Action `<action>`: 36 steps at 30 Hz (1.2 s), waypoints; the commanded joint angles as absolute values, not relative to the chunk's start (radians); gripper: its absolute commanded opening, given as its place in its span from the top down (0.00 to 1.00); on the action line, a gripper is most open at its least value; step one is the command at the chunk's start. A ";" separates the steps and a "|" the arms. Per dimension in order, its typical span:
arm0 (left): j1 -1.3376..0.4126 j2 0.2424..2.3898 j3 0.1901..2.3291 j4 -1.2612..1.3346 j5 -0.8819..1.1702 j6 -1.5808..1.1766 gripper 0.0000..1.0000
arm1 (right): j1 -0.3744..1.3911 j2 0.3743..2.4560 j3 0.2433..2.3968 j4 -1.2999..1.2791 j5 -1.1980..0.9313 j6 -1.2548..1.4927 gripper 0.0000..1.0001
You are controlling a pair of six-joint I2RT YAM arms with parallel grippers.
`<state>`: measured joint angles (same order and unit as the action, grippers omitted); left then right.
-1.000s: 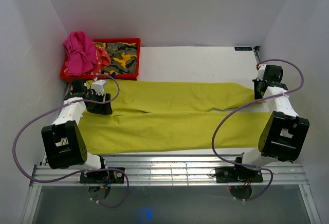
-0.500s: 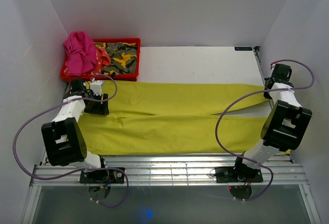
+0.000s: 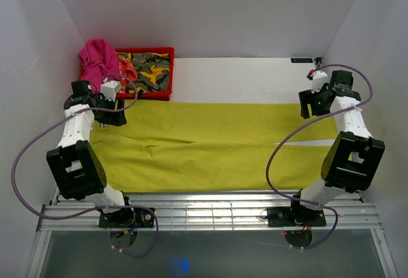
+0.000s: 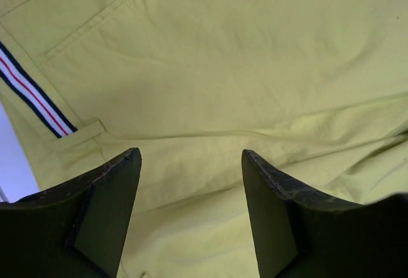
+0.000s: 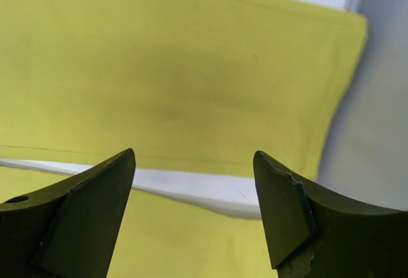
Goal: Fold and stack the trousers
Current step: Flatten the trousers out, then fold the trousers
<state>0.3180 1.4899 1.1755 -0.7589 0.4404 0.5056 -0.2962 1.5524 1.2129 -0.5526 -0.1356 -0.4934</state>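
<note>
While they are lying spread flat, trousers [image 3: 210, 144]: reaching across the table [image 3: 255, 80] from side to side, waist at the left, leg ends at the right.
Left gripper [image 4: 191, 157]: hanging over the waist part, fingers standing wide apart, gripping nothing.
Right gripper [image 5: 194, 157]: hanging over the far leg's hem, fingers also standing wide apart, gripping nothing.
Far left corner: a red basket [image 3: 153, 50] is holding camouflage cloth [image 3: 153, 74], and pink cloth [image 3: 97, 61] is draping over its left side.
</note>
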 commanded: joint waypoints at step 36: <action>0.480 1.765 1.607 -1.051 0.681 1.020 0.14 | -0.164 1.780 1.483 -1.012 -0.230 -1.161 0.03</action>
<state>0.4831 1.6409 1.5154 -0.9844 0.5785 0.9463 -0.1356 1.6985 1.3495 -0.9440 -0.2420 -1.0771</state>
